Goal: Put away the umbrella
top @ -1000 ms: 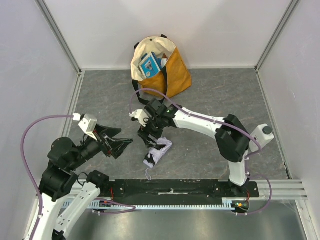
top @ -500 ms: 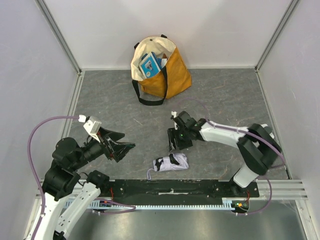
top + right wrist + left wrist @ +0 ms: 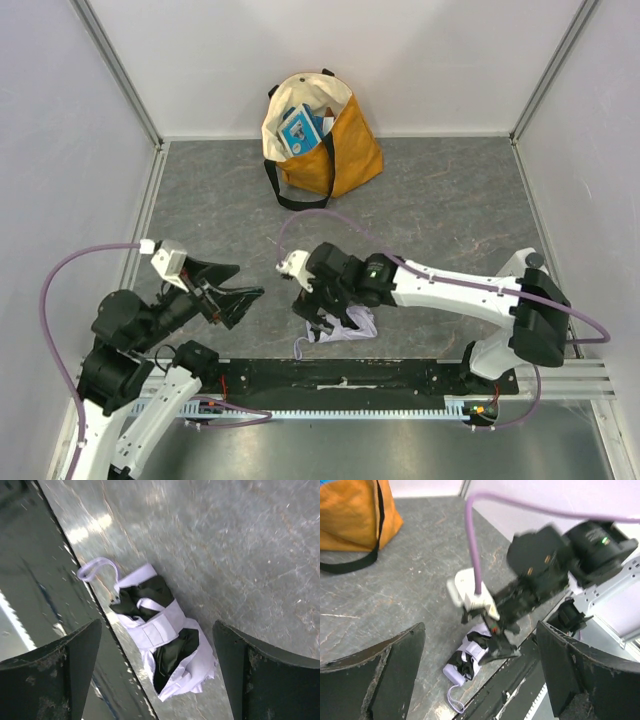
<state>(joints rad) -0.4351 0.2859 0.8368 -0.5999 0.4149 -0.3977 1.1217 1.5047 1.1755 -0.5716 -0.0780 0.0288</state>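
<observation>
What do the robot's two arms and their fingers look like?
The left arm and right arm have white links, black joints and black wrists. A purple cable loops to each wrist. The fingers are broad, black wedges with scuffed edges.

- No legible text, brand, number or sign in any view.
- Blue-and-white packet [image 3: 300, 128] in the tote bag [image 3: 350, 150]: some print on it, too small to read from the top view.
</observation>
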